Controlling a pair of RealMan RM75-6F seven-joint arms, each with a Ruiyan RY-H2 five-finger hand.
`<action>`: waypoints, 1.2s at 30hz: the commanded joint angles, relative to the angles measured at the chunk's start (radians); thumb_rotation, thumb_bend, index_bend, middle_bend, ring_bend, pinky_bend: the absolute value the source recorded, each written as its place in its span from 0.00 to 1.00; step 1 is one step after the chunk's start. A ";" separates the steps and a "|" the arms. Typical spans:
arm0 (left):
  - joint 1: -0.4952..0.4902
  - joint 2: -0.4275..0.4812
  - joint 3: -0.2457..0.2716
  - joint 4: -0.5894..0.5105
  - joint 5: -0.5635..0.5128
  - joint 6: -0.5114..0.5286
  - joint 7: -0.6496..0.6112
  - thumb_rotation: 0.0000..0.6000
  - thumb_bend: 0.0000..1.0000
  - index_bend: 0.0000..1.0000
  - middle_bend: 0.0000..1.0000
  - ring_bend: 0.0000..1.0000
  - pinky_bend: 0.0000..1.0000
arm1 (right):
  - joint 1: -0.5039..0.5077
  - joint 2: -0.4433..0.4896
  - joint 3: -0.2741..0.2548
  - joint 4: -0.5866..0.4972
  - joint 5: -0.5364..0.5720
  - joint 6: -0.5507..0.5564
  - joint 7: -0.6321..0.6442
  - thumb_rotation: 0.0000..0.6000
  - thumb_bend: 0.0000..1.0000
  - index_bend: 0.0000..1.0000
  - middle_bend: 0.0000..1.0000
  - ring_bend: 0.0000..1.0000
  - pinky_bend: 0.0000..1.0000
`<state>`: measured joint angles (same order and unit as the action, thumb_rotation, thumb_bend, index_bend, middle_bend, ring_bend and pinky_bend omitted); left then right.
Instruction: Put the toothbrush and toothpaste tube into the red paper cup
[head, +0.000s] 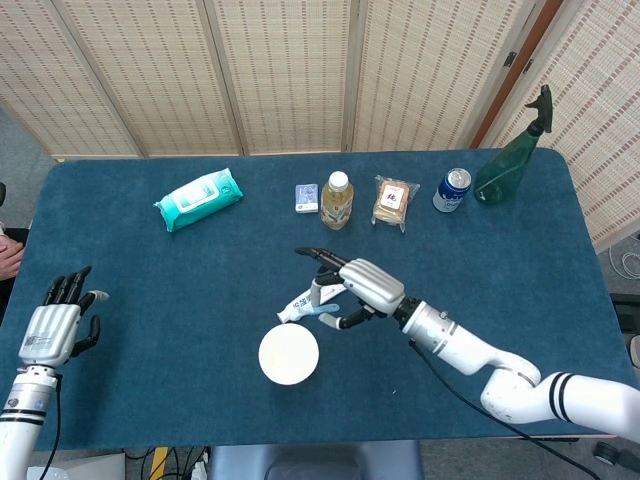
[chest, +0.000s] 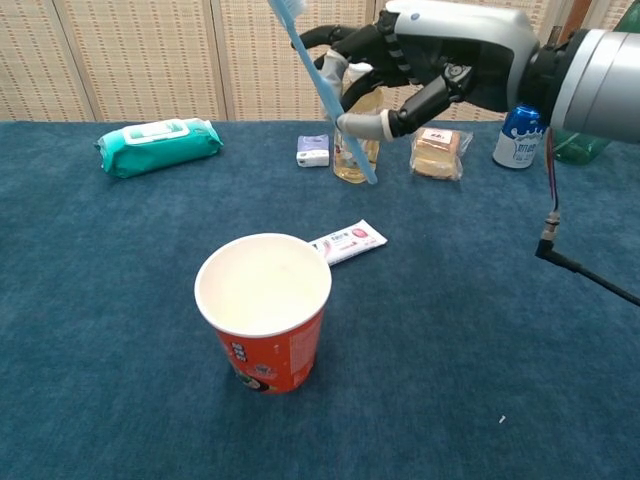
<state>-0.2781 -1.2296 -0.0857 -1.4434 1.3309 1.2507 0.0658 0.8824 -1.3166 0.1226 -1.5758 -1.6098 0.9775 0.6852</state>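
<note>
One light-blue toothbrush is pinched steeply tilted, bristles up, in the right hand above the counter, beyond the red paper cup; the toothpaste tube lies just behind that cup, while the left hand rests empty, fingers spread

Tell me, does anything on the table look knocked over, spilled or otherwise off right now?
Nothing stands out. The cup stands upright, the toothpaste lies flat just behind it, and the right hand holds the toothbrush tilted in the air. The items along the back look undisturbed.
</note>
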 joint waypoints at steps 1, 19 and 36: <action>0.002 0.000 0.001 0.001 -0.001 0.001 -0.002 1.00 0.60 0.31 0.00 0.00 0.00 | 0.010 -0.013 -0.003 -0.006 -0.015 0.002 0.018 1.00 0.31 0.62 0.04 0.00 0.25; 0.022 0.004 0.007 0.016 -0.002 0.012 -0.015 1.00 0.60 0.32 0.00 0.00 0.00 | 0.053 -0.151 -0.031 0.069 -0.051 0.015 0.137 1.00 0.31 0.62 0.04 0.00 0.25; 0.025 0.002 0.008 0.020 -0.002 0.007 -0.011 1.00 0.60 0.33 0.00 0.00 0.00 | 0.046 -0.262 -0.077 0.195 -0.054 0.036 0.221 1.00 0.31 0.62 0.04 0.00 0.24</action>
<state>-0.2528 -1.2278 -0.0776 -1.4234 1.3291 1.2580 0.0552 0.9280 -1.5743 0.0478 -1.3852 -1.6637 1.0132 0.9028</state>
